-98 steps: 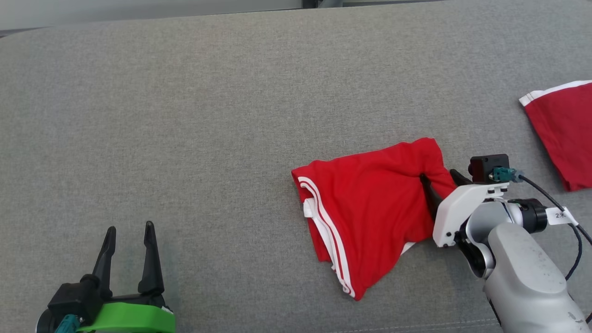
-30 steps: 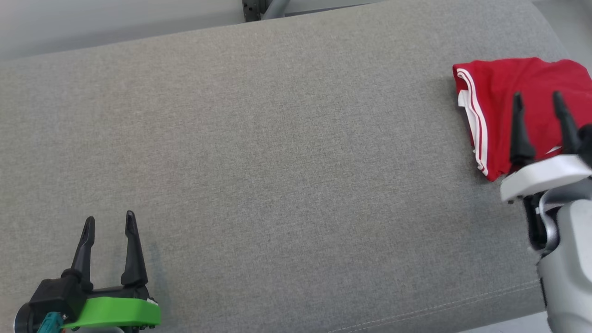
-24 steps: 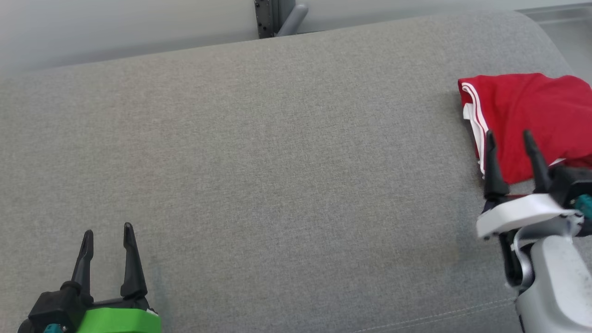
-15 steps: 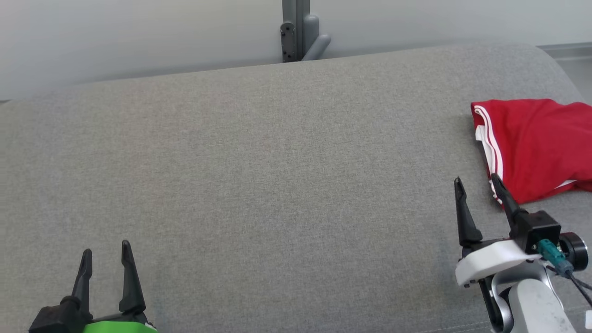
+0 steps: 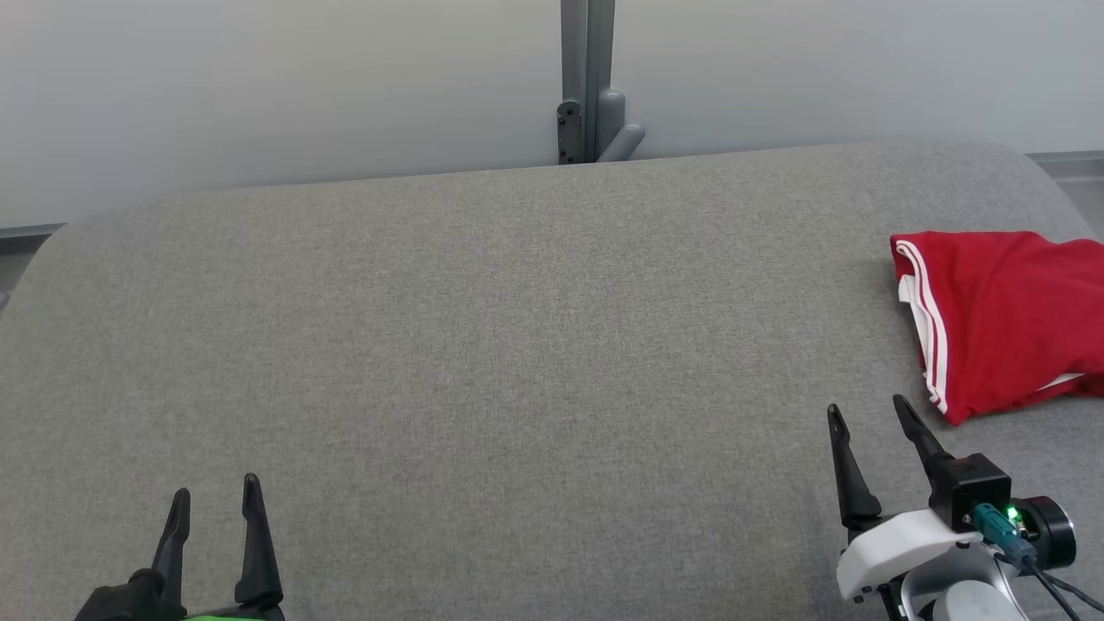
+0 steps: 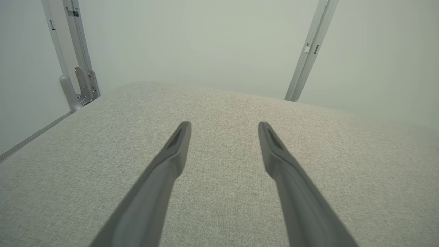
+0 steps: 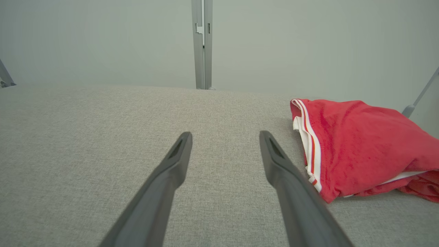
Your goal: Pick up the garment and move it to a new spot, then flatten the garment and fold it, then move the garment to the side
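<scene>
At the lower left, the left gripper (image 5: 216, 485) hovers low over the grey cushion (image 5: 483, 345) with its fingers spread wide and nothing between them. It has no part in this step and is best left parked there. The middle of the cushion lies bare up to the metal post (image 5: 587, 82) at the back wall. At the lower right, the right gripper (image 5: 867, 404) is also spread wide and empty, its fingers pointing up the cushion, near the garment (image 5: 1005, 319) but apart from it. The garment is red with white stripes (image 5: 925, 328) down its left edge and lies folded at the far right of the cushion. Its right part is cut off by the picture's edge, so how near it sits to the cushion's end cannot be told. From how things lie, the move to the side looks done or nearly so. To finish well, the right arm should pull clear with its fingers apart and never brush the striped edge, since loose cloth would drag and spoil the fold. A strip of white (image 5: 1065, 380) peeks out at the lower edge, and that is the spot to tuck if a neater fold is wanted.
</scene>
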